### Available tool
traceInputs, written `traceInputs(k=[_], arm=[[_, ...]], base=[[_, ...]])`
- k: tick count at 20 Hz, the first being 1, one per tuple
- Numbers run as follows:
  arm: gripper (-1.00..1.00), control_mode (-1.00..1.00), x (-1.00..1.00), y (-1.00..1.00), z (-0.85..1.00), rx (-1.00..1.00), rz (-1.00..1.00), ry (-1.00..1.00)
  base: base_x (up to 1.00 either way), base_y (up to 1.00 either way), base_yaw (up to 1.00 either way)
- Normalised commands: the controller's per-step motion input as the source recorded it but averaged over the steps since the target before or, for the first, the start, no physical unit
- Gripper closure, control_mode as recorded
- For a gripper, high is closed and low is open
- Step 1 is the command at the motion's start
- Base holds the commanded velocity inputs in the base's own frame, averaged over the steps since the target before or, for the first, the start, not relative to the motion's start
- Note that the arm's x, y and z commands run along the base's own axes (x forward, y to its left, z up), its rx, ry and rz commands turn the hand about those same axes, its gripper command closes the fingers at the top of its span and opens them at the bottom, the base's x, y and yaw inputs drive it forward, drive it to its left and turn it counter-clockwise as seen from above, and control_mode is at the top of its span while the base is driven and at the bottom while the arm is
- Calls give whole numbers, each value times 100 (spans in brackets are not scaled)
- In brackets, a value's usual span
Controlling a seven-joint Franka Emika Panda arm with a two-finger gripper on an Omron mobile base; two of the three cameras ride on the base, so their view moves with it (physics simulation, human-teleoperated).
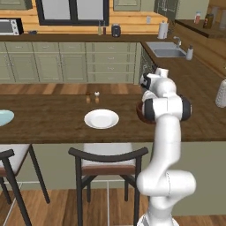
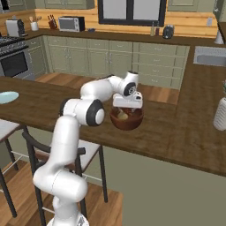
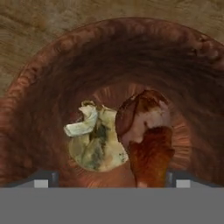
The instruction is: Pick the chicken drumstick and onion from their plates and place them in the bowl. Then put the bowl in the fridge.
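Bowl (image 2: 127,120) half hidden behind arm, onion (image 3: 94,140) beside chicken drumstick (image 3: 146,135) inside, jaws spread.

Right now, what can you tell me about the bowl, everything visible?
The bowl is deep, round and dark reddish-brown, with a glossy wood-like grain and a ridged rim. It stands upright on the wooden counter, directly under the gripper. Inside, at the bottom, the onion and the chicken drumstick lie side by side, touching.

Two stools (image 1: 108,161) stand beside the wooden counter (image 1: 53,119); sink (image 1: 167,49) behind.
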Motion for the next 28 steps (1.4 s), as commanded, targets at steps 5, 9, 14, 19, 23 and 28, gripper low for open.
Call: traceInputs(k=[5, 9, 14, 19, 23, 28], arm=[[-100, -100, -18, 0, 36, 0, -15, -13], [-100, -100, -49, -1, 14, 0, -39, -7], [-100, -100, -52, 0, 3, 0, -62, -3], [-100, -100, -63, -9, 1, 3, -61, 6], [-100, -100, -13, -46, 5, 15, -44, 14], [-100, -100, -19, -18, 0, 24, -30, 2]], base=[[0, 0, 0], [0, 0, 0], [0, 0, 0], [0, 0, 0], [0, 0, 0], [0, 0, 0]])
